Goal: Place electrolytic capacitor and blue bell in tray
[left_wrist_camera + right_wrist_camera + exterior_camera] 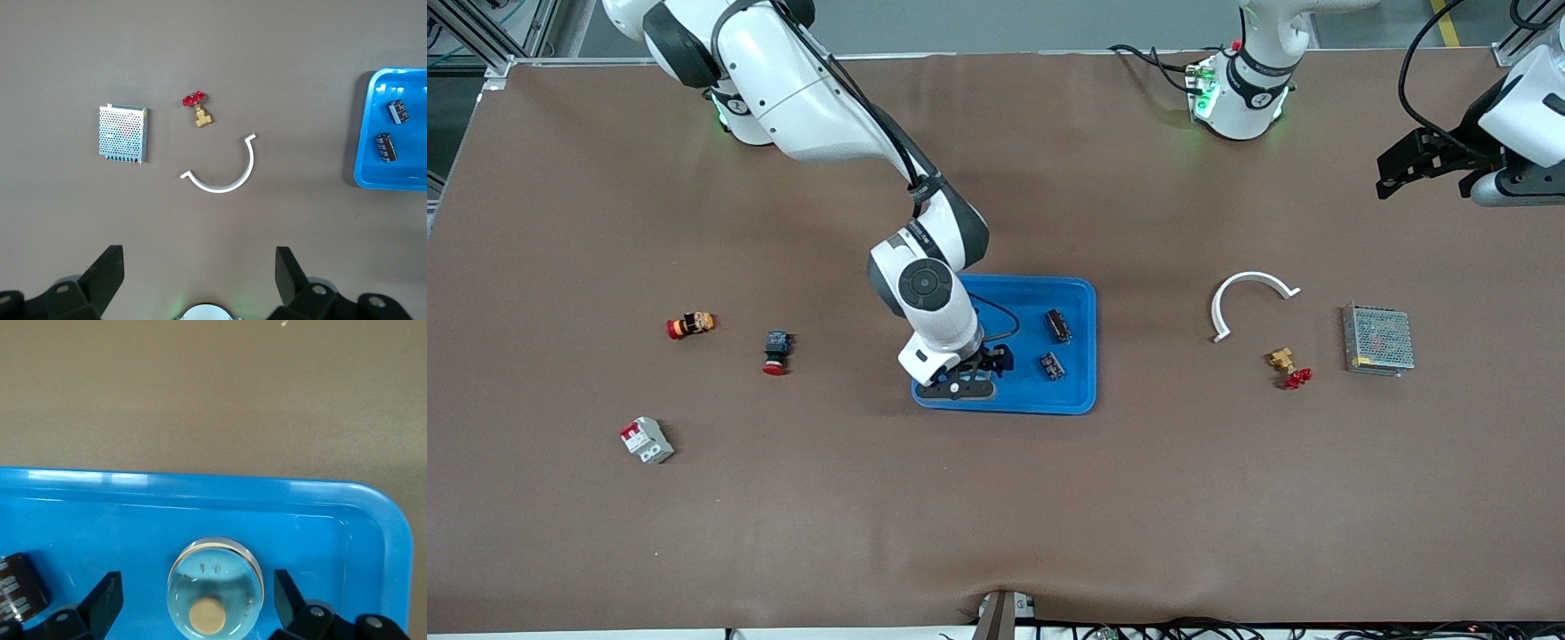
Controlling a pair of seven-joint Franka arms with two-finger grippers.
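Blue bell [215, 585] lay in the tray [1080, 298] between the spread right gripper [971, 373], released beside two capacitors [1058, 324]; the left gripper [197, 277] waited, spread wide. Placement appeared complete.

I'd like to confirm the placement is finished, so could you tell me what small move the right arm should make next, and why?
Probably a straight lift of the right tool clear of the tray. Its fingers stand open on either side of the blue bell, which rests on the tray floor, released. Two capacitors already lie in the tray. The left tool waits, open.
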